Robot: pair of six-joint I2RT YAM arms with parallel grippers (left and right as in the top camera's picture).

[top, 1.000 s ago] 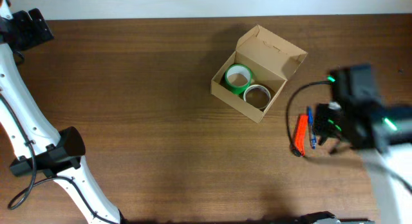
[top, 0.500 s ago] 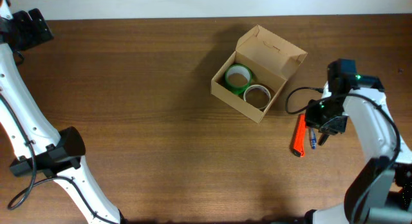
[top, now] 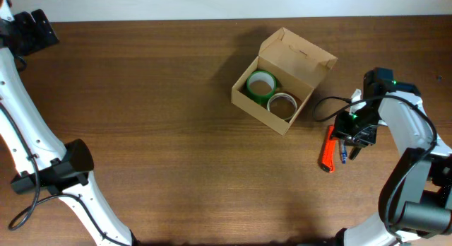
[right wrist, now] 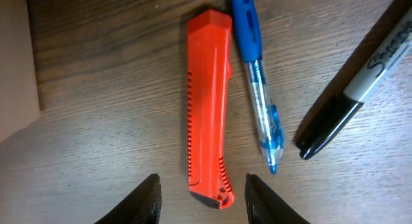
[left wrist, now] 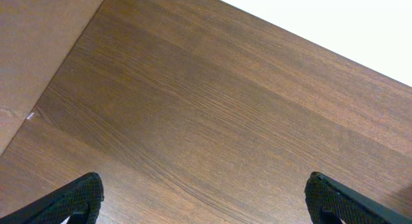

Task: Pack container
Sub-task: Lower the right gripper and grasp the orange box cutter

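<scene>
**Left pincer** (left wrist: 206,201): far left of the box and well apart from it, by the tabletop's (top: 155,119) back corner. Its fingers are spread wide with only bare wood between them; it looks parked out of the way. Only the tips show at the frame's lower edge. A tan surface fills the upper left corner of the left wrist view; what it is cannot be told.

**Box** (top: 302,54): tan cardboard, resting on the tabletop right of centre and turned at an angle. Its flap lid stands open at the back, probably so that things can go in from above.

**Green tape roll** (top: 260,85): inside the box, flat, in the left part.

**Pale tape roll** (top: 282,103): inside the box, flat, just beside the green one. Whether the two touch is hard to make out.

**Black cable** (top: 326,104): loops in the air just right of the box and runs to the right arm.

**Orange cutter** (right wrist: 209,108): lies outside the box to its right, likely the next thing to be packed.

**Blue pen** (right wrist: 257,89): right of the box, just beside the cutter and roughly parallel to it.

**Black marker** (right wrist: 351,98): beyond the pen, slanted, its far end cut off by the frame.

**Right pincer** (right wrist: 203,199): right of the box. Its fingers are spread to either side of the cutter's end and pinch nothing, apparently lined up for a grasp. From overhead the wrist hides its fingertips.
</scene>
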